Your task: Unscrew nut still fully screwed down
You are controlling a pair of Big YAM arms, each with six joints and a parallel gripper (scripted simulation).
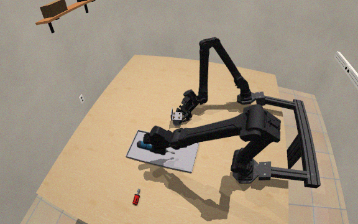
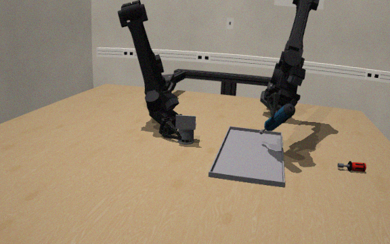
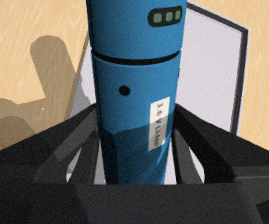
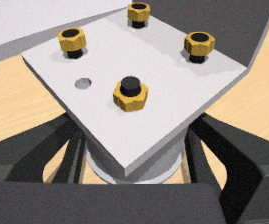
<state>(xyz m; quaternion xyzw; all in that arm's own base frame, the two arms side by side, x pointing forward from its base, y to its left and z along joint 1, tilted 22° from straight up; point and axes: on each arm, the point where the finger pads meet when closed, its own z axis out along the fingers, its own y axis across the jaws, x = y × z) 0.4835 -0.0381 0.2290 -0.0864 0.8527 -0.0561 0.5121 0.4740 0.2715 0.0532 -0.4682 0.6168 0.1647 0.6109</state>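
The joint module stands on the table, a grey cylinder with a pale L-shaped bracket on top; it also shows in the exterior view. Several yellow nuts sit on the bracket's studs, one nearest the camera; I cannot tell which is screwed down. My right gripper is shut on the module's cylinder low down. My left gripper is shut on the blue nut driver, tilted tip-down in the air over the tray's far edge.
A shallow grey tray lies on the table between the arms, also in the top view. A small red-handled hand tool lies on the table beyond the tray, near the edge.
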